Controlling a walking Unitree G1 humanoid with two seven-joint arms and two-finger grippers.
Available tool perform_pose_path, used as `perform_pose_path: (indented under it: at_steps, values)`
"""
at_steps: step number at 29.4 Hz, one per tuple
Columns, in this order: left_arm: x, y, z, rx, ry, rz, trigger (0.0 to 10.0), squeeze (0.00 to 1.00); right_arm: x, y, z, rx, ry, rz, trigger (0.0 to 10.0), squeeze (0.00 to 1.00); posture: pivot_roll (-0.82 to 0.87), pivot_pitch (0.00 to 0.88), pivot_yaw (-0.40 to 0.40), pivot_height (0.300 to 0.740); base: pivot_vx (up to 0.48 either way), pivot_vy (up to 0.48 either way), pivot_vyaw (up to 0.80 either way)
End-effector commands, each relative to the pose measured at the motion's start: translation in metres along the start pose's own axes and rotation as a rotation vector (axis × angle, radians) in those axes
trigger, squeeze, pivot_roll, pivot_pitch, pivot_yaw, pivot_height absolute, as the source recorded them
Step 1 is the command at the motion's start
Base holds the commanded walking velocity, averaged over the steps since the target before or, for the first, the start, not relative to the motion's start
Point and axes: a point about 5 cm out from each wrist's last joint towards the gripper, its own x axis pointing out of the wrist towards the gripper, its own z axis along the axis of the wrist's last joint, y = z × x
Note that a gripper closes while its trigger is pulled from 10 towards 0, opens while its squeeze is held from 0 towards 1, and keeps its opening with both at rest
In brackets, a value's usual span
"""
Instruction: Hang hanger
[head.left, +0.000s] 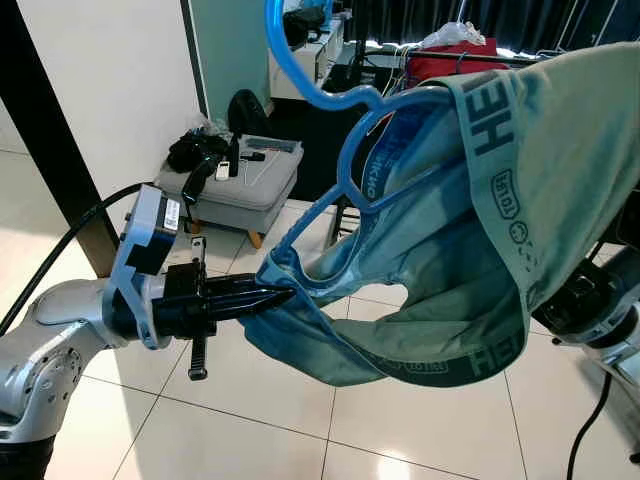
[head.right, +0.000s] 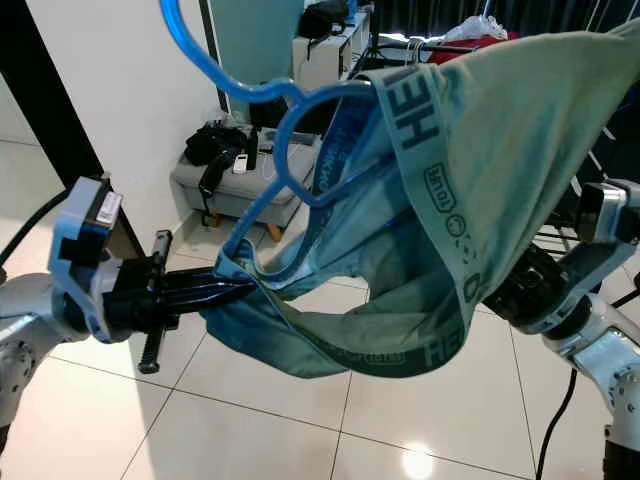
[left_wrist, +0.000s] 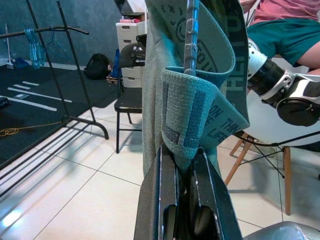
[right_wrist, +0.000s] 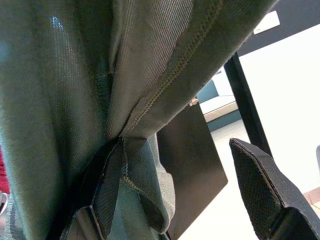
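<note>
A blue plastic hanger (head.left: 345, 150) is held up in front of me, its hook (head.left: 290, 55) pointing up. A teal garment with a lettered waistband (head.left: 480, 230) is draped over it. My left gripper (head.left: 285, 293) comes in from the left and is shut on the hanger's lower left corner and the waistband wrapped around it (left_wrist: 192, 120). My right gripper (right_wrist: 185, 185) is at the right, behind the garment; its fingers stand wide apart, and fabric lies against one finger (right_wrist: 107, 200). The cloth hides the right fingers from my head view.
A grey ottoman (head.left: 240, 185) with black items stands at the back left beside a black pillar (head.left: 50, 130). A clothes rack (left_wrist: 60, 30) stands on the dark floor. A person in a pink top (left_wrist: 285, 10) sits on a wooden-legged chair (left_wrist: 286, 170).
</note>
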Motion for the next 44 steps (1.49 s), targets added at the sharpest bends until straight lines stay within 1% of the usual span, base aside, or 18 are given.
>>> perform_pose_path:
  at_steps: [1,2,4,6,9,20,25,28,35,37,42,43,44]
  values:
    - [0.001,-0.002,0.001,0.008,0.005,-0.009,10.0,0.00,0.004,0.004,0.001,-0.004,0.016,0.034,10.0,0.00,0.00,0.064,-0.041,0.740,0.000,0.000,0.00]
    - [0.001,-0.002,0.001,0.008,0.005,-0.009,10.0,0.00,0.004,0.004,0.001,-0.004,0.016,0.034,10.0,0.00,0.00,0.064,-0.041,0.740,0.000,0.000,0.00]
    - [-0.005,0.003,0.003,0.018,0.008,0.020,10.0,0.00,-0.001,0.005,0.002,-0.006,0.029,0.024,10.0,0.00,-0.01,0.062,-0.043,0.740,0.000,0.000,0.00]
    - [-0.005,0.003,0.003,0.018,0.008,0.020,10.0,0.00,-0.001,0.005,0.002,-0.006,0.029,0.024,10.0,0.00,-0.01,0.062,-0.043,0.740,0.000,0.000,0.00]
    - [-0.009,0.005,0.004,0.025,0.011,0.031,10.0,0.00,-0.006,0.006,0.002,-0.018,0.046,0.010,10.0,0.00,-0.01,0.058,-0.043,0.740,0.000,0.000,0.00]
    - [-0.010,0.005,0.005,0.035,0.010,0.036,10.0,0.00,-0.006,0.009,0.001,-0.017,0.067,0.023,10.0,0.00,-0.01,0.049,-0.046,0.740,0.000,0.000,0.00]
    - [-0.008,0.002,0.004,0.026,0.004,0.021,10.0,0.00,-0.004,0.008,0.001,-0.021,0.062,0.023,10.0,0.00,-0.01,0.053,-0.045,0.740,0.000,0.000,0.00]
    - [-0.002,-0.004,0.003,0.007,-0.013,-0.027,10.0,0.00,-0.001,0.002,0.000,-0.048,0.043,-0.022,10.0,0.00,-0.01,0.059,-0.042,0.740,0.000,0.000,0.00]
    - [-0.002,-0.006,0.004,0.001,-0.023,-0.047,10.0,0.00,-0.001,-0.003,0.003,-0.071,0.026,-0.051,10.0,0.00,-0.01,0.061,-0.041,0.740,0.000,0.000,0.00]
    - [-0.002,-0.007,0.005,-0.001,-0.026,-0.055,10.0,0.00,-0.001,-0.006,0.007,-0.092,0.004,-0.074,10.0,0.00,-0.01,0.062,-0.040,0.740,0.000,0.000,0.00]
    - [-0.002,-0.007,0.005,0.000,-0.028,-0.059,10.0,0.00,0.000,-0.009,0.010,-0.108,-0.008,-0.090,10.0,0.00,-0.01,0.062,-0.040,0.740,0.000,0.000,0.00]
    - [-0.002,-0.007,0.005,0.000,-0.028,-0.060,10.0,0.00,0.000,-0.010,0.012,-0.110,-0.023,-0.098,3.3,0.00,0.00,0.062,-0.040,0.740,0.000,0.000,0.00]
    - [-0.002,-0.007,0.006,0.000,-0.028,-0.060,10.0,0.00,0.000,-0.011,0.013,-0.111,-0.033,-0.103,3.3,0.00,0.00,0.062,-0.040,0.740,0.000,0.000,0.00]
